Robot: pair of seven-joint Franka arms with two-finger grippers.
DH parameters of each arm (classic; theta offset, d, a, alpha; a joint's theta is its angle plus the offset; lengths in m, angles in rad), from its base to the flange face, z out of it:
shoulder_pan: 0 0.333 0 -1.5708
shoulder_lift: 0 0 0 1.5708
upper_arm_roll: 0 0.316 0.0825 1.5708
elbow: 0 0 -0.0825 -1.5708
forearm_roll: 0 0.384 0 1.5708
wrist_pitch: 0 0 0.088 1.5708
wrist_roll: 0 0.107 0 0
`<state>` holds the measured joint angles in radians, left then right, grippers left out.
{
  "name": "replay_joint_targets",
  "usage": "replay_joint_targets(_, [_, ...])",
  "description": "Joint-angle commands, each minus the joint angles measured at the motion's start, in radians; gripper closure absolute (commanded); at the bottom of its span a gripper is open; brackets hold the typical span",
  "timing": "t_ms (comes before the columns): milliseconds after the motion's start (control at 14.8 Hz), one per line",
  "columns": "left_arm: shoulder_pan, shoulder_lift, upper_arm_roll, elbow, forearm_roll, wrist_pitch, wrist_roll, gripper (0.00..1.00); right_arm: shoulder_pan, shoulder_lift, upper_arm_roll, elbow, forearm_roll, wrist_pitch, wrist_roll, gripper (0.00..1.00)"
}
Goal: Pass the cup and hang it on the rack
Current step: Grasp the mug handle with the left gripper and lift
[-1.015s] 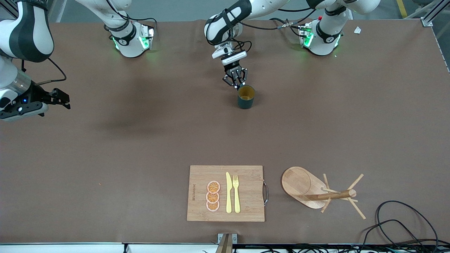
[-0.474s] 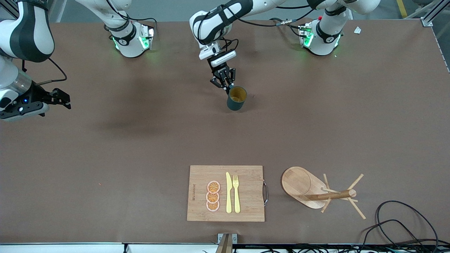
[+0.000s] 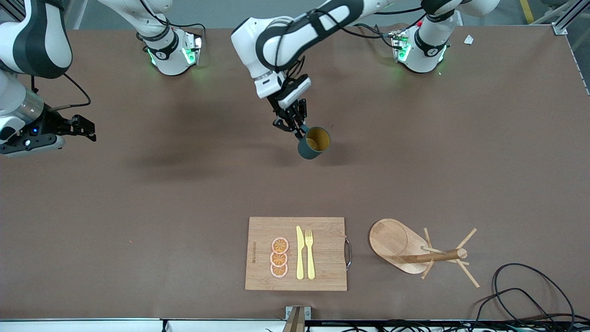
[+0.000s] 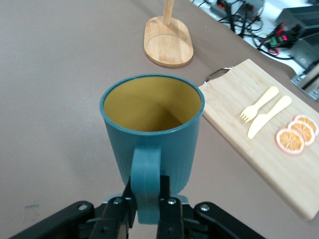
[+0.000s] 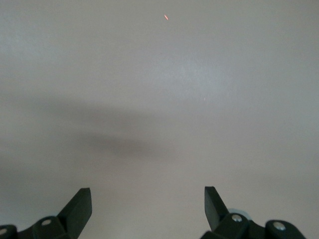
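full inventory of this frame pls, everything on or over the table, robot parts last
cup: 1, teal outside, ochre inside, tilted in the air, held by its handle
rack: 1, light wood, toward the left arm's end
cutting board: 1, bamboo, beside the rack
orange slices: 3, on the board
knife: 1, yellow, on the board
fork: 1, yellow, beside the knife
cables: black, table corner
left gripper: shut on cup handle
right gripper: open, waiting over bare table

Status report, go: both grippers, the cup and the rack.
Left gripper shut on the cup handle, cup airborne, tilted. Right gripper open, empty, waiting. Rack bare beside cutting board.
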<state>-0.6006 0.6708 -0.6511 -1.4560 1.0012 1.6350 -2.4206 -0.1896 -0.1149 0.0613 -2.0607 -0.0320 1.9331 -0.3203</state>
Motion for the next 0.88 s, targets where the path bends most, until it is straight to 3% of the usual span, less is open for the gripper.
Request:
replay_joint_targets(0, [0.105,-0.062,-0.018,0.057,-0.126,0.08,0.11,1.0,0.035,-0.023,0.0,0.106,0.011,-0.127,0.117,0.0])
replay_joint_targets(271, [0.309,-0.112,-0.068,0.071,-0.29,0.196,0.265,0.99,0.05,-0.022,0.0,0.25,0.018,-0.267,0.185,0.0])
replay_joint_targets(812, [0.767,-0.103,-0.26,0.082,-0.599,0.419,0.472,1.0,0.044,-0.022,-0.008,0.323,0.026,-0.322,0.184,0.0])
